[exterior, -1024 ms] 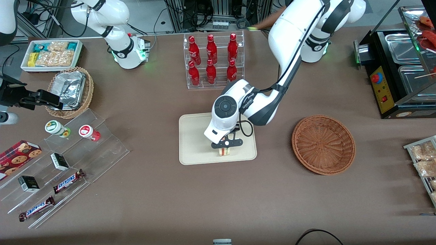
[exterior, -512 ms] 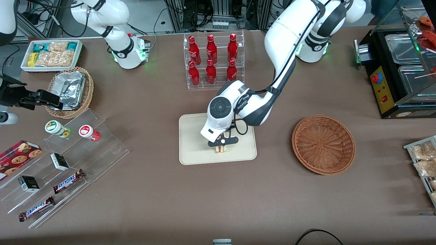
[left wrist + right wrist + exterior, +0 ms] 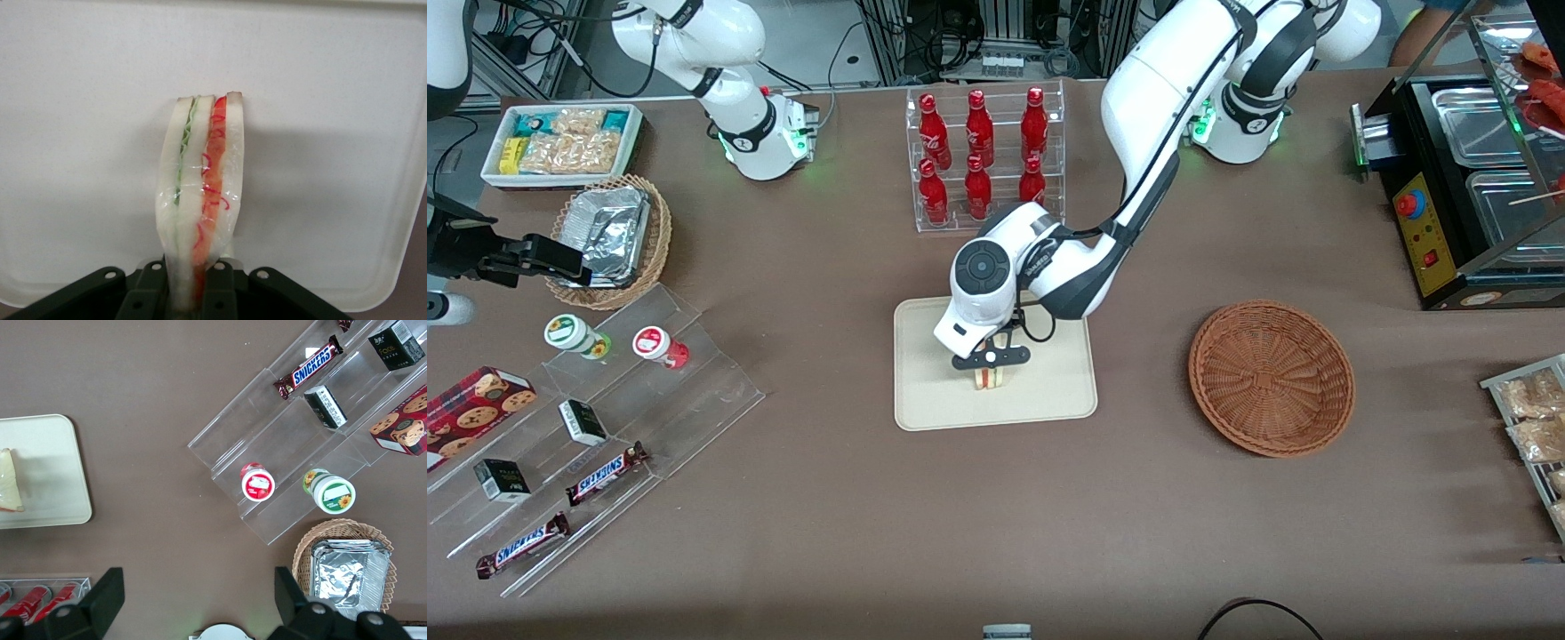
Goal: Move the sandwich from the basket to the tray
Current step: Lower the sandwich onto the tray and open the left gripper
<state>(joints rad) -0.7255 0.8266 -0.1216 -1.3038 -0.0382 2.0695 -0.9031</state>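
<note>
Clamped jaws pinch the small triangular sandwich (image 3: 201,200) of pale bread, its green and red-orange filling layers running along the cut edge. In the left wrist view the black two-finger gripper (image 3: 190,293) of the working arm holds the wedge at one end, squeezing the bread slices together there, while the rest of the wedge stands out over the flat cream-beige rectangular tray (image 3: 80,133). In the front view the gripper (image 3: 989,363) is over the middle of the tray (image 3: 925,391), with the sandwich (image 3: 990,380) showing just below it, nearer the tray's camera-side rim than its farther rim; whether the wedge touches the tray surface cannot be told. The right wrist view catches one pale corner of the sandwich (image 3: 11,483) above the tray (image 3: 53,453).

On the brown table, the round reddish-brown woven wicker basket (image 3: 1272,378) sits well apart from the tray, toward the working arm's end, with nothing in it. A clear acrylic rack of red bottles (image 3: 983,156) stands farther from the camera than the tray.
</note>
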